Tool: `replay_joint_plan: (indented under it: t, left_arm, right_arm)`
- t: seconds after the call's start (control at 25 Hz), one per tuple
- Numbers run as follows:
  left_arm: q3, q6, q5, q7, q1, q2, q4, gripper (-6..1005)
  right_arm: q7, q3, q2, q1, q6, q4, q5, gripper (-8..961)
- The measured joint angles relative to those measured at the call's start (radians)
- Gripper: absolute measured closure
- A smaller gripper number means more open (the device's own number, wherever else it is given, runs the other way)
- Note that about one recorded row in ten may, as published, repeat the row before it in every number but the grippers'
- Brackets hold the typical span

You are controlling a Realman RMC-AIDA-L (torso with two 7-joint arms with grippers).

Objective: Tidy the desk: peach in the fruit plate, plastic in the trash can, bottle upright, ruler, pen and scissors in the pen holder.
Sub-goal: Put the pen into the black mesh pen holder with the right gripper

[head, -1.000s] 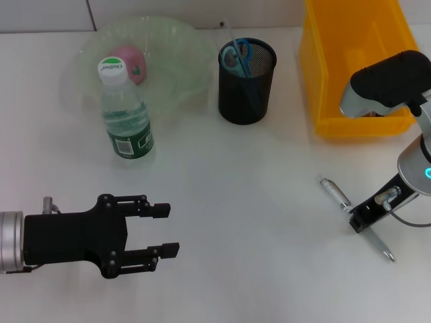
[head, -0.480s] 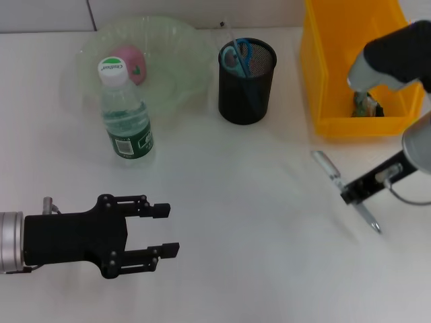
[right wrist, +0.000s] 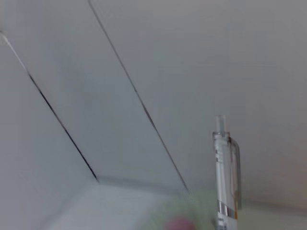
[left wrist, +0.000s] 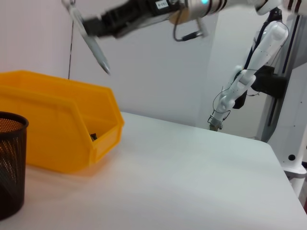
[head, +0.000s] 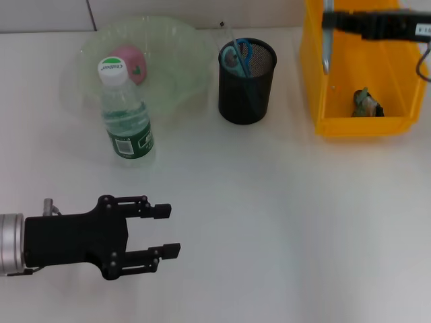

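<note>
Pen [head: 326, 47] is clamped in the right tool [head: 328, 20], raised above the far-right yellow bin [head: 323, 101], well right of the pen holder [head: 247, 81]. Risk: the pen hangs over the wrong container; a slip or early release drops it into the bin. Left tool [head: 165, 230] is parked near left with jaws apart, holding nothing.
</note>
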Motion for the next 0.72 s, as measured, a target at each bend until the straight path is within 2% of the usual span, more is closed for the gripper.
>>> replay_joint_plan:
  t: [0.04, 0.08, 0.2, 0.24, 0.28, 0.4, 0.44, 0.64, 0.72]
  left_arm:
    - [0.000, -0.001, 0.000, 0.000, 0.000, -0.001, 0.000, 357]
    - [0.000, -0.001, 0.000, 0.000, 0.000, -0.001, 0.000, 357]
    - [-0.001, -0.003, -0.002, 0.000, -0.006, -0.004, 0.001, 357]
    - [-0.001, -0.003, -0.002, 0.000, -0.008, -0.004, 0.000, 357]
    - [-0.001, -0.003, -0.002, 0.000, -0.008, -0.004, 0.000, 357]
    - [-0.002, -0.001, -0.004, -0.002, -0.010, -0.004, 0.000, 357]
    - [-0.002, -0.001, -0.004, -0.002, -0.010, -0.004, 0.000, 357]
    - [-0.004, 0.001, -0.005, -0.004, -0.011, -0.006, 0.000, 357]
    - [-0.004, 0.001, -0.007, -0.004, -0.011, -0.006, 0.000, 357]
  right_arm:
    - [-0.184, 0.033, 0.000, 0.035, 0.034, 0.164, 0.159, 831]
    - [-0.184, 0.033, 0.000, 0.035, 0.034, 0.164, 0.159, 831]
    - [-0.458, 0.052, 0.000, 0.116, 0.076, 0.442, 0.361, 829]
    - [-0.647, 0.056, 0.001, 0.183, 0.112, 0.633, 0.472, 829]
    - [-0.647, 0.056, 0.001, 0.183, 0.112, 0.633, 0.472, 828]
    - [-0.906, 0.046, 0.006, 0.278, 0.175, 0.862, 0.595, 827]
    - [-1.032, 0.041, 0.009, 0.337, 0.215, 0.982, 0.651, 826]
    - [-1.146, 0.027, 0.012, 0.409, 0.299, 1.110, 0.678, 824]
    - [-1.148, 0.014, 0.012, 0.413, 0.312, 1.116, 0.678, 823]
